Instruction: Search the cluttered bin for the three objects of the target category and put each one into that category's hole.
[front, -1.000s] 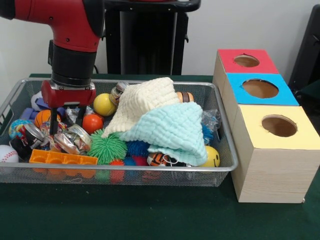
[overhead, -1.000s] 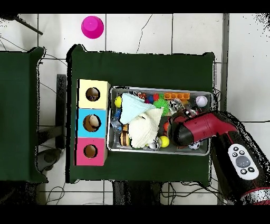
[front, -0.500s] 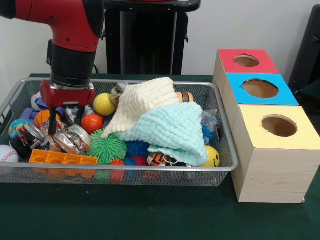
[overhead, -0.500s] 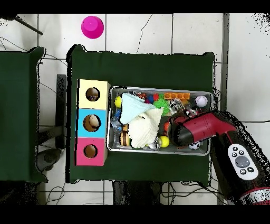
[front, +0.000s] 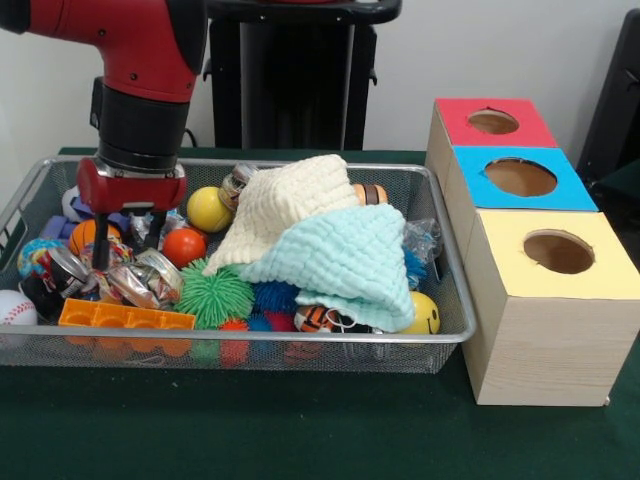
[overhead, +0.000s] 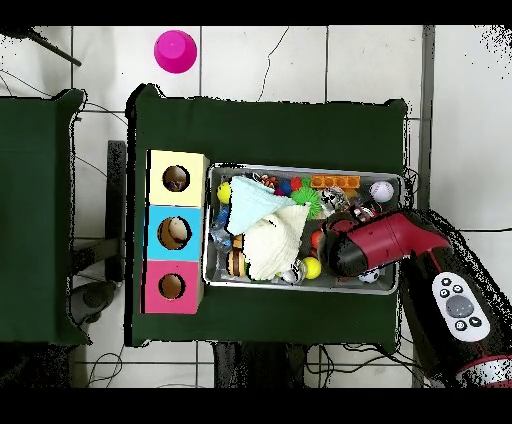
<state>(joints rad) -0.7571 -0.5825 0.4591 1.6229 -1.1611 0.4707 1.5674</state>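
Note:
A wire bin (front: 300, 340) holds a jumble of small objects. My gripper (front: 128, 248) hangs open over its left end, fingers straddling a crumpled silver can (front: 140, 283) without gripping it. A second can (front: 68, 268) lies just to the left. An orange ball (front: 184, 246), a yellow ball (front: 208, 209) and a green spiky ball (front: 215, 295) lie close by. A cream cloth (front: 290, 205) and a mint cloth (front: 345, 260) cover the middle. In the overhead view the red arm (overhead: 375, 243) hides the gripper.
Three wooden boxes stand beside the bin, with red (front: 530, 130), blue (front: 560, 190) and yellow (front: 600, 275) tops, each with a round hole. An orange block tray (front: 125, 318), a baseball (front: 14, 306) and a smiley ball (front: 425, 315) lie along the bin's front. A pink cup (overhead: 175, 50) stands on the floor.
My gripper has moved slightly sideways above the cans and stayed open. The bin's contents have not shifted.

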